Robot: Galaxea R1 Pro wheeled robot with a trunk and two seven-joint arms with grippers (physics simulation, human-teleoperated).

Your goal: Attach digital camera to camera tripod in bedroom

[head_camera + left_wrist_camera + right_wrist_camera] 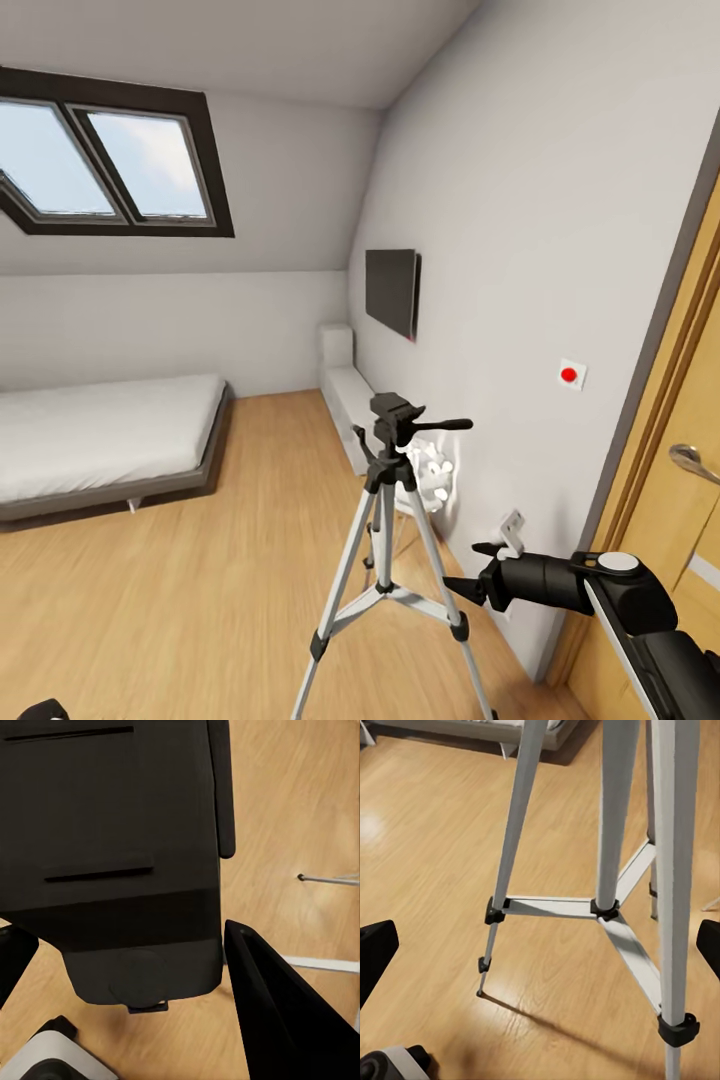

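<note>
Head view showed the bedroom with the camera tripod [390, 560] standing upright on the wood floor [200, 600], near the grey wall [520, 250]. Its black head with the long pan handle was at the top, and nothing was mounted on it. Behind the tripod, close to the wall, stood a small white spiky lamp [432, 478]. Farther behind the tripod were a low grey bed [100, 440], a wall TV [391, 291] and a dark-framed skylight [110, 165]. Beside the tripod, on the wall side, the right gripper [478, 570] hovered low, near the silver legs but not touching them; a wooden door [680, 500] was just behind the arm.

From the right wrist view, the tripod's legs [611, 817] and their black joints were just in front, and the dark fingertips [375, 952] stood far apart at both edges, so the jaws were wide and held nothing.

From the left wrist view, a large black digital camera covered most of the floor, with a dark finger [285, 1020] on each side of it. I could not tell whether the left jaws held it.
</note>
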